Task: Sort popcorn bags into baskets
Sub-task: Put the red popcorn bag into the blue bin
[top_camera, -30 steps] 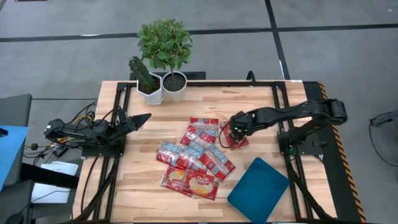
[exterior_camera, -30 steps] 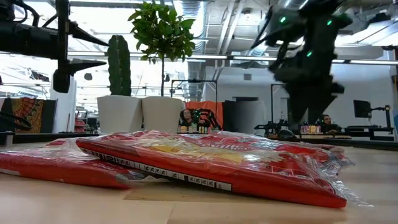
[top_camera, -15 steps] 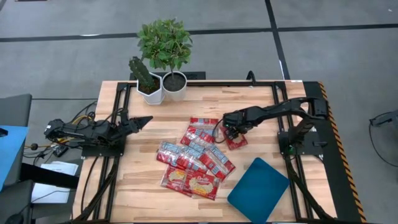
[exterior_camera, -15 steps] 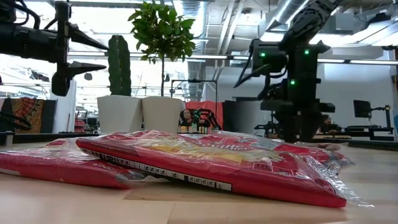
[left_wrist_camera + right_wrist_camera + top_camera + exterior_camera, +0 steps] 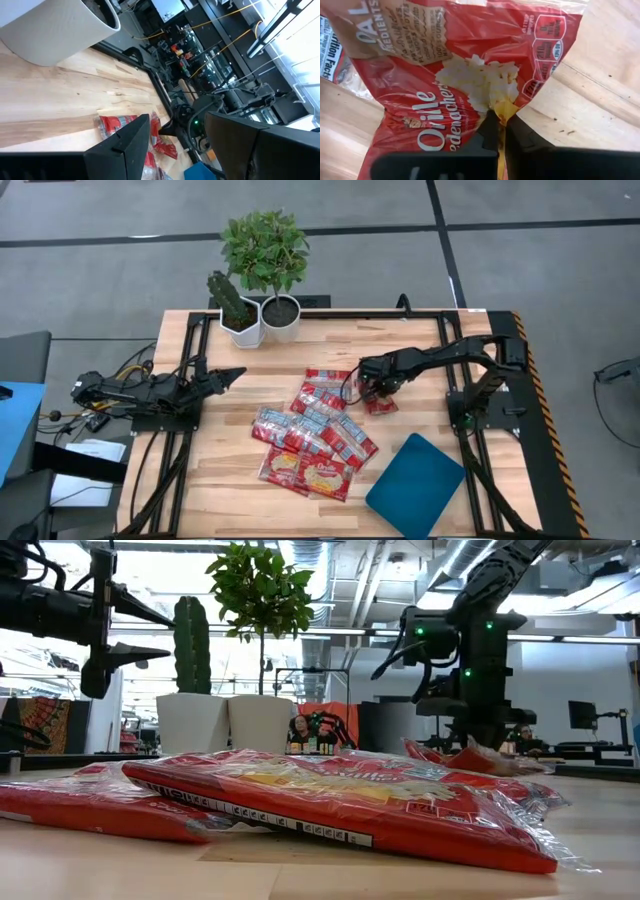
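Several red popcorn bags lie in an overlapping pile at the table's middle and fill the front of the low view. One more red bag lies apart, to the right of the pile. My right gripper is over it and shut on it; it also shows in the low view. The teal basket lies flat at the near right. My left gripper is open and empty above the table's left side, away from the bags. My right gripper pinches an edge of the separate bag, beside the popcorn picture, between its two fingers. The fingers come from above, pointing almost straight down. In the low view the held side stands raised and the bag is tilted; the pile hides its lower part.
Two white pots, one with a cactus and one with a leafy plant, stand at the far left of the table. Black frame rails run along the table's sides. Bare wood lies between the pile and the basket.
My right gripper has moved a little toward the pile and come down onto the separate bag. That bag lay flat before; its held side now stands raised off the table.
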You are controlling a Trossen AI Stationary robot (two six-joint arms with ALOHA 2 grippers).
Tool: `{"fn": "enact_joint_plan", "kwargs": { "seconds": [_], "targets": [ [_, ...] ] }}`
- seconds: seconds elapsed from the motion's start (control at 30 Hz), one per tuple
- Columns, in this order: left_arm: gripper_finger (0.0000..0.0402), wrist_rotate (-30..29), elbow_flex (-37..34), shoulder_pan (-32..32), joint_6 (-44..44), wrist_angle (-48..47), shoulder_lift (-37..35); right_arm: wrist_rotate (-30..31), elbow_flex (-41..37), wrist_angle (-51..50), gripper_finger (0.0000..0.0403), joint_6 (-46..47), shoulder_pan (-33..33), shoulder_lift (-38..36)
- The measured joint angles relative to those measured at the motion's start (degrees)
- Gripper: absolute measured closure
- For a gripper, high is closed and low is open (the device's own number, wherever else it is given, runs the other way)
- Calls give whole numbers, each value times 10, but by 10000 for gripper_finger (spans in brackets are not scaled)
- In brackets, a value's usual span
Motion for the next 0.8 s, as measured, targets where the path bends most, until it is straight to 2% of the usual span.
{"fn": "enact_joint_plan", "kwargs": {
  "seconds": [0.27, 0.43, 0.6, 0.8],
  "targets": [
    [219, -8, 0, 0, 0, -10, 0, -7, -2, -18, 398, -7, -14, -90],
    [219, -16, 0, 0, 0, -24, 0, -41, 4, -35, 398, -8, 8, -163],
    [219, -27, 0, 0, 1, -29, 0, -59, 51, -123, 398, -3, 68, -223],
    [219, -30, 0, 0, 1, -34, 0, -71, 137, -232, 398, 47, 188, -249]
  ]
}}
